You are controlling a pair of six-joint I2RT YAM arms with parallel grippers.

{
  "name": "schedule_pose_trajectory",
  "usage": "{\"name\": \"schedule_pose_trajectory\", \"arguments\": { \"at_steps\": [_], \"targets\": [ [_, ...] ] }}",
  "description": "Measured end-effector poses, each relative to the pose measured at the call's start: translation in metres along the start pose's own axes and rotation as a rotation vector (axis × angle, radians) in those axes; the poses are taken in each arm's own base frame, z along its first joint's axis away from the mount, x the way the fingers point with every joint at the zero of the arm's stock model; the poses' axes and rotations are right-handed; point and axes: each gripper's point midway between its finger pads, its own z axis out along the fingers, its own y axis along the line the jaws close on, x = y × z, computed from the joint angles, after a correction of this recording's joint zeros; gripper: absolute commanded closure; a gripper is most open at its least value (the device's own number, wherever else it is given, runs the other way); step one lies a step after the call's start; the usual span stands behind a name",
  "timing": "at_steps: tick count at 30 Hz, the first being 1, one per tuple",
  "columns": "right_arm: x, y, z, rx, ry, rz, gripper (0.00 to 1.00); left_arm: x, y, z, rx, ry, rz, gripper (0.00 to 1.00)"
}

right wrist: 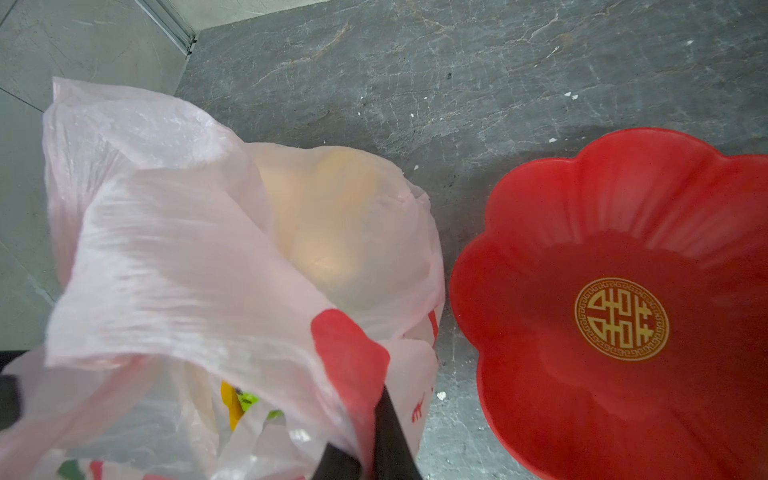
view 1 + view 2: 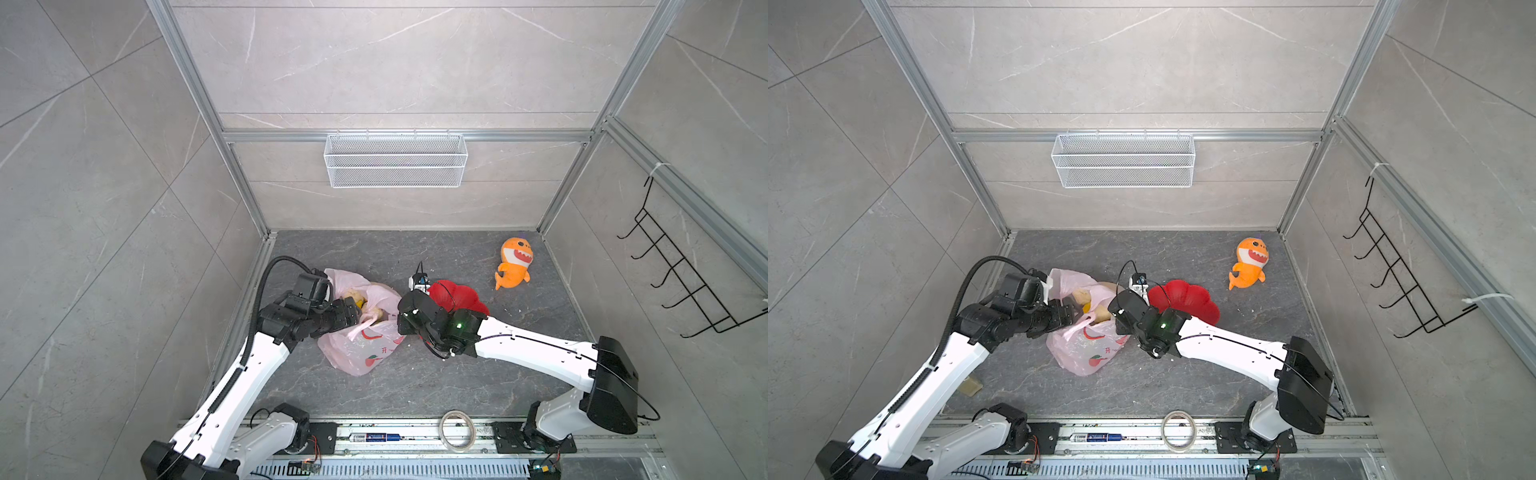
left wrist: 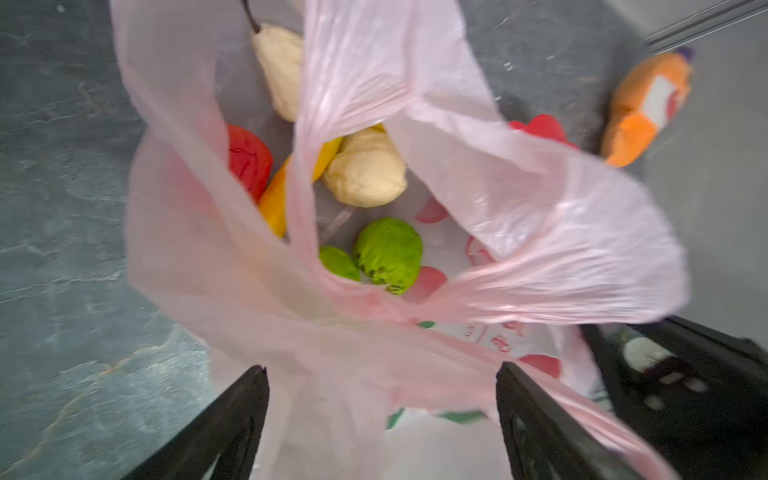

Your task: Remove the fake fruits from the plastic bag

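Both top views: the plastic bag (image 2: 365, 353) is lying left of centre on the worktop (image 2: 457, 386) | Left wrist: the left pincer (image 3: 380, 365) is standing wide at the lower edge, and the fake fruits (image 3: 388, 253) are lying inside the bag at centre | Right wrist: the right pincer (image 1: 370, 428) is pinching the bag's film at lower centre, with the red dish (image 1: 582, 199) sitting at right.
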Motion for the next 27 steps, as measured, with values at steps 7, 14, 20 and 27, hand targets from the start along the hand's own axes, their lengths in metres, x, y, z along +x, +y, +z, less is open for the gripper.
{"name": "schedule_pose_trajectory", "arguments": {
  "at_steps": [7, 14, 20, 27],
  "targets": [
    [0.015, -0.004, 0.017, 0.034, 0.038, -0.015, 0.90, 0.041, -0.001, 0.005, 0.056, 0.046, -0.016, 0.24],
    [0.025, -0.004, 0.030, 0.047, 0.067, -0.025, 0.90, 0.085, 0.017, 0.017, 0.031, 0.117, -0.052, 0.26],
    [0.021, 0.002, 0.028, 0.030, 0.063, -0.019, 0.90, 0.112, 0.050, 0.036, -0.126, 0.171, -0.083, 0.36],
    [0.026, 0.001, 0.032, 0.036, 0.077, -0.010, 0.90, 0.121, 0.077, 0.051, -0.331, 0.174, -0.104, 0.67]
  ]
}}
